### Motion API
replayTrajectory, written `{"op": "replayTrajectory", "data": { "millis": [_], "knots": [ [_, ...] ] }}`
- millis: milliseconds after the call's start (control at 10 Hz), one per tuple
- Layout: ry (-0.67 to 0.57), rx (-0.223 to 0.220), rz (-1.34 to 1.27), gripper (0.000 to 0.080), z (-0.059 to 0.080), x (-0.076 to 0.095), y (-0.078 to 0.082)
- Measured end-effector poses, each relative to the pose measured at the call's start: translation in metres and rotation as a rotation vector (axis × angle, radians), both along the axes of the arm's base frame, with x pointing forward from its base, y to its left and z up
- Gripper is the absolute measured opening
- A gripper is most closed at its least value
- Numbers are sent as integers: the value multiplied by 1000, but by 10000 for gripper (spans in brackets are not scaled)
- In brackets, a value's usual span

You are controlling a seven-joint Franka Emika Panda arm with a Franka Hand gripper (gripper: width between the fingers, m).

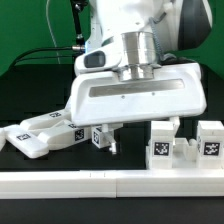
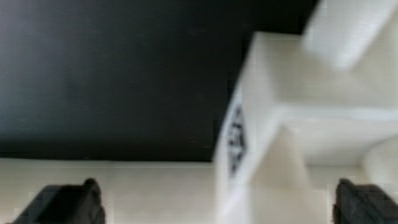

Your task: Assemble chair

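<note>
The gripper [image 2: 214,205] is shown spread wide, with nothing pinched. Its fingertips [image 2: 63,205] are set either side of a white chair part [image 2: 285,120] on the black table [image 2: 107,80], untouched; its long axis cannot be told. A flat part [image 1: 30,135] is laid lengthwise toward the exterior view's left. Two tagged blocks [image 1: 160,145] are stood upright beside the rail [image 1: 110,182].

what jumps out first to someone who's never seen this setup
The big white arm fills the middle of the exterior view, low over the black table. Two tagged white blocks stand at that view's right. In the wrist view the gripper is open over a tagged white chair part.
</note>
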State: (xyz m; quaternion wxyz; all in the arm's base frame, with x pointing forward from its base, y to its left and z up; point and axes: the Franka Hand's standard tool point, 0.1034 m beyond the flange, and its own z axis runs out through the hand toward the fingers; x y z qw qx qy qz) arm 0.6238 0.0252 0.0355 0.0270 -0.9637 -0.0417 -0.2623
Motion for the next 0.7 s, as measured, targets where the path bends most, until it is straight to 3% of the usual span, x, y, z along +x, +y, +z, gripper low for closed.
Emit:
{"op": "replayTrajectory", "data": {
  "millis": [300,700],
  "knots": [
    [16,9,5,649,-17,-2,11],
    [31,-14,21,649,-23,-6,16]
  ]
}}
